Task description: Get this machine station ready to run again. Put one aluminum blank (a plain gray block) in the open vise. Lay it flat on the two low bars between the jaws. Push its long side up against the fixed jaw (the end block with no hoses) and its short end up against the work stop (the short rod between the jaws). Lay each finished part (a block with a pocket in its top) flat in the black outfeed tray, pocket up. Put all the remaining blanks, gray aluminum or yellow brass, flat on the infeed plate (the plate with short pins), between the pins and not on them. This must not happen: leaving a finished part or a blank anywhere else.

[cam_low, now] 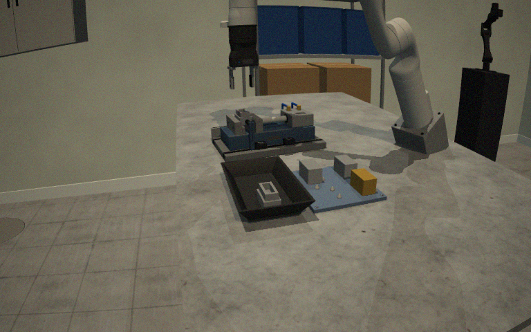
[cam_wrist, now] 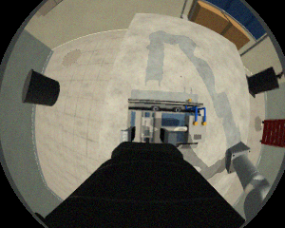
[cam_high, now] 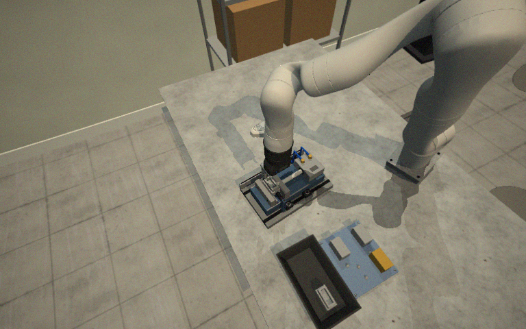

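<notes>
From the top view, one pale arm point(cam_high: 339, 69) reaches over a gray table point(cam_high: 441, 244) to one blue vise point(cam_high: 284, 185). A gray block point(cam_high: 266, 191) lies between the vise jaws, though the wrist hides part of it. Beside the vise sits one black tray point(cam_high: 288, 257) holding one pocketed part point(cam_high: 326, 297), pocket up. Touching the tray's side is one blue pin plate point(cam_high: 374, 281) carrying two gray blocks point(cam_high: 340, 247) and one yellow block point(cam_high: 381, 260) (three blanks in all), with four short pins showing. A small white object point(cam_high: 257, 128) is fixed to the arm's wrist.

In the exterior view, the claw point(cam_low: 241, 78) hangs well above the vise point(cam_low: 268, 133), its fingers point(cam_low: 231, 79) spread wide and holding nothing. Behind the table stands a metal shelf rack point(cam_low: 382, 78) with two brown boxes point(cam_low: 288, 79) and blue bins above.

The wrist view looks straight down on the vise point(cam_wrist: 164, 123); the claw itself is only a dark mass.

No writing or labels can be read anywhere.
</notes>
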### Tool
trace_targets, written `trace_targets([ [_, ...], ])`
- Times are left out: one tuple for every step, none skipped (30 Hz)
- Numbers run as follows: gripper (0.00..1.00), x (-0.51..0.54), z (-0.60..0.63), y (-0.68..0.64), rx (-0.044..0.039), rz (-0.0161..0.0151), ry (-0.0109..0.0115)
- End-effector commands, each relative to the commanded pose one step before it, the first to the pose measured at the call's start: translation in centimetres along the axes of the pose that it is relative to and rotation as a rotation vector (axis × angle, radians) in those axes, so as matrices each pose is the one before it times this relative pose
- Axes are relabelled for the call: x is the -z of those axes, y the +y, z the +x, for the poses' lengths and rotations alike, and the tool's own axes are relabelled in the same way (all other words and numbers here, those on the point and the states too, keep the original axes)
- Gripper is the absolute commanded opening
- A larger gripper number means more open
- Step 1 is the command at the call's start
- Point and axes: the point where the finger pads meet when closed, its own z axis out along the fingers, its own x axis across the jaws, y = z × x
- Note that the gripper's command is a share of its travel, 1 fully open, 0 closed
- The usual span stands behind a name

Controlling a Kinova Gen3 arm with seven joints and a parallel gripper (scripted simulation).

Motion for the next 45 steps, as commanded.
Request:
trace_targets([
  [1.00, 0.035, -0.020, -0.034, -0.00017, 0.00087, -0.00072],
  [1.00, -0.005, 0.000, 0.000, 0.00000, 0.00000, 0.00000],
  [1.00, -0.009, 0.000, 0.000, 0.00000, 0.00000, 0.00000],
  [1.00, -0.014, 0.000, 0.000, 0.00000, 0.00000, 0.00000],
  [1.00, -0.021, 0.000, 0.000, 0.00001, 0.00000, 0.00001],
  [1.00, -0.028, 0.000, 0.000, 0.00001, -0.00001, 0.00001],
  [1.00, -0.035, 0.000, 0.000, 0.00001, -0.00001, 0.00001],
  [1.00, -0.044, 0.000, 0.000, 0.00001, -0.00001, 0.00002],
  [1.00, -0.053, 0.000, -0.001, 0.00001, -0.00001, 0.00002],
  [1.00, -0.062, 0.000, -0.001, 0.00001, -0.00001, 0.00002],
  [1.00, -0.071, 0.000, -0.001, 0.00000, -0.00001, 0.00003],
  [1.00, -0.081, 0.000, -0.001, 0.00000, -0.00002, 0.00004],
  [1.00, -0.091, 0.000, -0.001, 0.00000, -0.00001, 0.00003],
  [1.00, -0.102, -0.001, -0.001, 0.00001, 0.00000, -0.00001],
  [1.00, -0.111, -0.001, -0.001, 0.00001, 0.00000, 0.00000],
  [1.00, 0.000, 0.000, 0.000, 0.00000, 0.00000, 0.00000],
  [1.00, 0.000, 0.000, 0.000, 0.00000, 0.00000, 0.00000],
  [1.00, -0.120, 0.000, -0.001, -0.00001, 0.00000, 0.00000],
  [1.00, -0.129, 0.000, -0.002, -0.00002, 0.00000, 0.00001],
  [1.00, -0.138, -0.002, -0.001, 0.00002, 0.00000, -0.00001],
  [1.00, -0.146, -0.001, -0.002, 0.00000, 0.00000, 0.00000],
  [1.00, -0.154, 0.000, -0.002, -0.00002, 0.00000, 0.00001],
  [1.00, -0.162, -0.001, -0.002, 0.00001, 0.00000, -0.00001],
  [1.00, -0.168, -0.001, -0.002, 0.00001, 0.00000, 0.00000],
  [1.00, -0.174, 0.000, -0.002, -0.00002, 0.00000, 0.00001],
  [1.00, -0.180, -0.002, -0.002, 0.00002, 0.00000, -0.00001],
  [1.00, -0.185, -0.001, -0.002, 0.00000, 0.00000, 0.00000],
  [1.00, -0.188, 0.000, -0.002, -0.00001, 0.00000, 0.00001],
  [1.00, -0.192, -0.002, -0.002, 0.00002, 0.00000, -0.00001],
  [1.00, -0.194, 0.000, -0.002, -0.00001, 0.00000, 0.00001],
  [1.00, -0.196, -0.002, -0.002, 0.00001, 0.00000, 0.00000],
  [1.00, -0.197, -0.001, -0.002, 0.00000, 0.00000, 0.00000],
  [1.00, 0.000, 0.000, 0.000, 0.00000, 0.00000, 0.00000],
  [1.00, 0.000, 0.000, 0.000, 0.00000, 0.00000, 0.00000],
  [1.00, -0.197, 0.000, -0.002, -0.00002, 0.00000, 0.00001],
  [1.00, -0.197, -0.002, -0.002, 0.00002, 0.00000, -0.00001],
  [1.00, -0.194, 0.000, -0.002, -0.00002, 0.00000, 0.00001],
  [1.00, -0.192, -0.002, -0.002, 0.00001, 0.00000, -0.00001],
  [1.00, -0.188, -0.001, -0.002, 0.00000, 0.00000, 0.00000],
  [1.00, -0.184, 0.000, -0.002, -0.00002, 0.00000, 0.00001],
  [1.00, -0.179, -0.002, -0.002, 0.00002, 0.00000, -0.00001],
  [1.00, -0.173, -0.001, -0.002, -0.00001, 0.00000, 0.00000],
  [1.00, -0.166, 0.000, -0.002, -0.00001, 0.00000, 0.00000],
  [1.00, -0.159, -0.002, -0.002, 0.00002, 0.00000, -0.00001],
  [1.00, -0.151, -0.001, -0.002, -0.00001, 0.00000, 0.00000],
])
